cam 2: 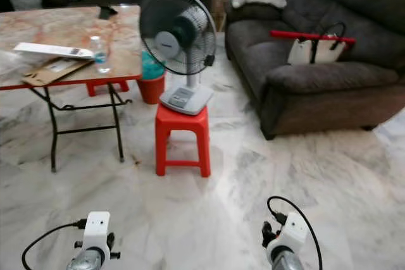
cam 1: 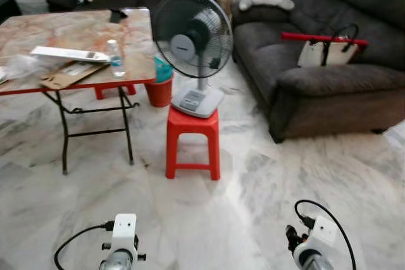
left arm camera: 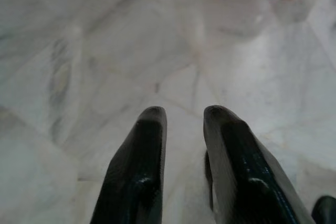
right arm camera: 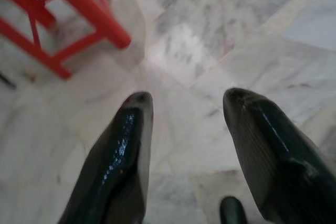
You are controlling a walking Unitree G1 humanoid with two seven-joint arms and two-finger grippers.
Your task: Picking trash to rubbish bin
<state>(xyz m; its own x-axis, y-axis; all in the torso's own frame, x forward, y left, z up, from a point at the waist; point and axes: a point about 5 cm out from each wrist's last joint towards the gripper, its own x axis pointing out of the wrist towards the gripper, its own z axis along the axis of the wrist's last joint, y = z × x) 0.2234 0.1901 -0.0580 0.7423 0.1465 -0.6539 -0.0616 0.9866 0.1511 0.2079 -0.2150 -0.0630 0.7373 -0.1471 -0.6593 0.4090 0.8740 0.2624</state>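
Nearest the head camera, at 7 and 5 o'clock, sit the robot's two wrists with their white camera housings and black cables, held low above a pale marble floor [cam 1: 266, 175]. In the left wrist view, the left claw [left arm camera: 181, 116] hangs over bare marble, its two black fingers parted by a narrow gap and holding nothing. In the right wrist view, the right claw [right arm camera: 186, 100] is spread wider, also holding nothing, with a leg of the red stool [cam 1: 193, 140] showing beyond it.

At 2 o'clock a dark grey sofa [cam 1: 329, 74] carries a white bag with a red bar [cam 1: 326, 45]. At 10 o'clock stands a folding worktop [cam 1: 69, 30] with a marbled top. Straight ahead at 12 o'clock the red stool bears a table fan [cam 1: 193, 39]. Behind the fan, by the worktop's edge, sits a red rubbish bin [cam 1: 159, 90] with teal contents. On the worktop lie flattened cardboard [cam 1: 66, 75], a long white box [cam 1: 69, 54] and a clear plastic bottle [cam 1: 116, 58] standing upright.
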